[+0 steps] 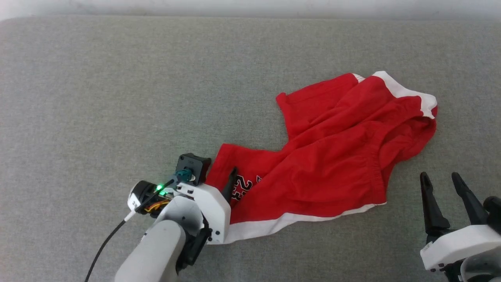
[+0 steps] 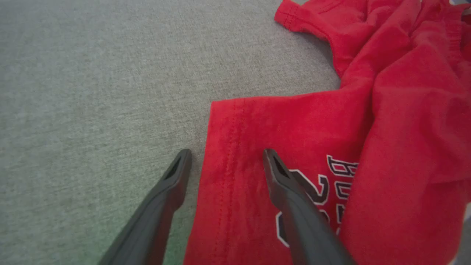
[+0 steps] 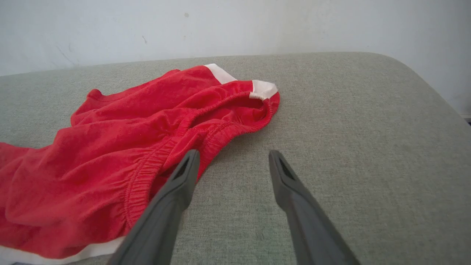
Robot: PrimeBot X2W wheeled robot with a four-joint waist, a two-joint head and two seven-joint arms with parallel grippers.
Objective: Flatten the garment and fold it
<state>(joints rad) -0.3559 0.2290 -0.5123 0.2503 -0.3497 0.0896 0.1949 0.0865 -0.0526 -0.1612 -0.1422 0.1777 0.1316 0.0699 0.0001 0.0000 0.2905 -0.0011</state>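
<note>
1. Now the left gripper (image 2: pixel 226 154), fingers spread, straddles the leg hem of the garment (image 1: pixel 325 156), arm angled down.
2. The right gripper (image 3: pixel 233 154), also spread, hovers beside the waistband (image 3: pixel 147 176).
3. The garment lies rumpled on the grey surface (image 1: pixel 117 98); the right wrist view adds a pale wall (image 3: pixel 235 25).
</note>
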